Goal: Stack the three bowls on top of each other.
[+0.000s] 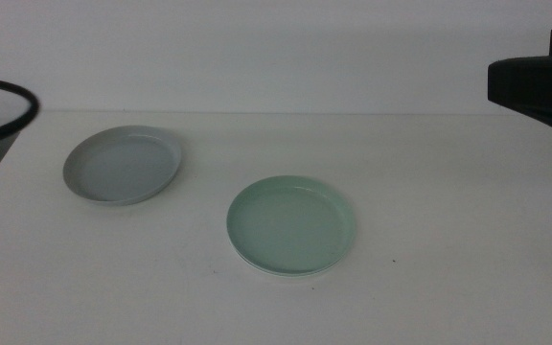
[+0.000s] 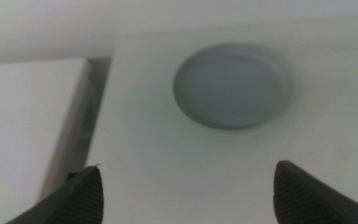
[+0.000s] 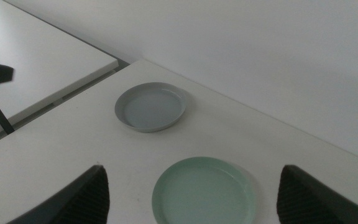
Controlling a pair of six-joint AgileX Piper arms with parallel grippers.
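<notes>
Soft, even, rather dim light with a cool grey cast covers the white table [image 1: 429, 240]; no glare, and shadows under the dishes are faint. The left wrist view is blurred throughout, its fingers [image 2: 82, 196] smeared. The other views are sharper, slightly grainy.

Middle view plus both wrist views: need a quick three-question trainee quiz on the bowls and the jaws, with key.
1. True or false: the pale grey bowl touches the mint green bowl.
2. Which bowl does the left wrist view show? A) only the pale grey bowl B) only the mint green bowl C) both
3. Fill in: the jaws of the left gripper and the right gripper both stand ____, holding nothing.

Key
1. False: they lie apart on the table, grey farther back and to the left.
2. A
3. open
</notes>
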